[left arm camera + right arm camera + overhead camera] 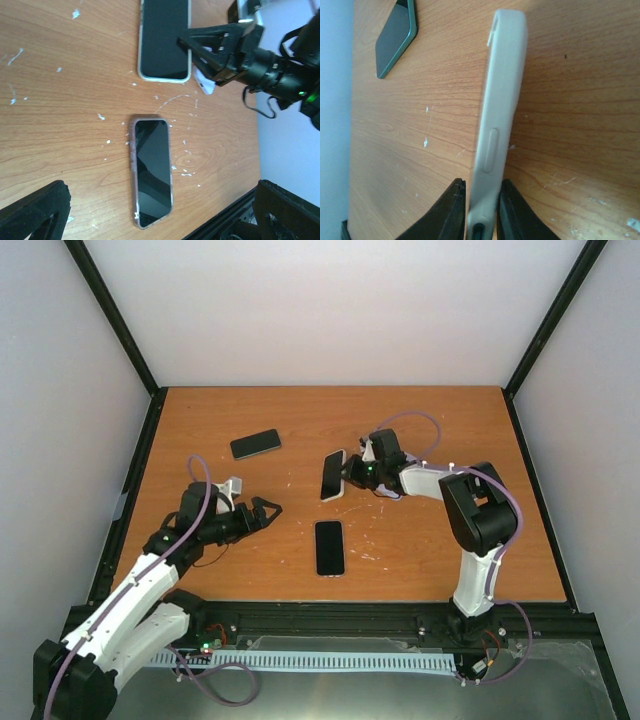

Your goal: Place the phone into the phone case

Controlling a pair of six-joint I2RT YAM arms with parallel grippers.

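While the left claw [268,510] hangs wide open, the right claw [349,472] pinches the pale phone case [331,476], which sits at the claw's nine o'clock, near the middle of the wooden table [450,430].

The orange-brown wooden table [200,570] is flecked with white scuffs. A dark phone [255,444] lies flat toward its far left, and a pink-rimmed phone [330,547] lies flat near the middle, screen up. Just beyond that one, a pale phone case [333,475] is tilted up on its long edge.
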